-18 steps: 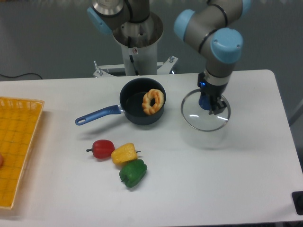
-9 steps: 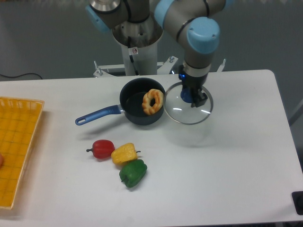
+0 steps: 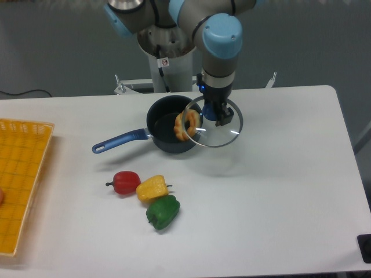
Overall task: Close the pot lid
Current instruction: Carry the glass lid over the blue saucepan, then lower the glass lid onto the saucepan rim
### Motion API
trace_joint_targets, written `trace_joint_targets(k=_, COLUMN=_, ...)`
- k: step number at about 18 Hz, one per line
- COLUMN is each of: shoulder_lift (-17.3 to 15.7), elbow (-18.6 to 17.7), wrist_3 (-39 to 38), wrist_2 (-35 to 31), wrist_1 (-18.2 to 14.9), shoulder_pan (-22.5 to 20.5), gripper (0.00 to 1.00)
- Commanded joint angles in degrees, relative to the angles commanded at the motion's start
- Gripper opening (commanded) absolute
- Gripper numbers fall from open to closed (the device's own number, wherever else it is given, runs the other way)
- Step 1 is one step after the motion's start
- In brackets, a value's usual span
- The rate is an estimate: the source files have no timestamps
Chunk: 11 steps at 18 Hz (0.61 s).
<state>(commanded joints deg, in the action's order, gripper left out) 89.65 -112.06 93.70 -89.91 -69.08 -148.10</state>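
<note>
The dark navy pot (image 3: 165, 130) with a long blue handle (image 3: 119, 141) sits at the table's middle back, with a donut (image 3: 186, 124) leaning inside it. My gripper (image 3: 217, 116) is shut on the knob of the glass lid (image 3: 223, 134) and holds it in the air. The lid's left edge overlaps the pot's right rim and the donut in this view. The blue knob itself is visible at the fingers.
A red pepper (image 3: 125, 182), a yellow pepper (image 3: 152, 187) and a green pepper (image 3: 163, 211) lie in front of the pot. A yellow basket (image 3: 17, 174) stands at the left edge. The robot base (image 3: 168, 58) rises behind the pot.
My gripper has carried the lid leftward from the right side of the table towards the pot. The lid now overlaps the pot's right rim. Pot and peppers have not moved.
</note>
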Motion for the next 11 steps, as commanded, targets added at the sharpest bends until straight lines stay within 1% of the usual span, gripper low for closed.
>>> trace_joint_targets(k=5, shoulder_lift=-1.5, elbow=-2.9, wrist_3=-2.4, wrist_2=0.0, wrist_1=0.4, shoulder_pan=1.6, gripper=0.62)
trace_joint_targets(k=11, shoulder_lift=-3.3, elbow=-5.2, wrist_3=-3.8, wrist_2=0.0, wrist_1=0.4, shoulder_pan=2.1, gripper=0.62)
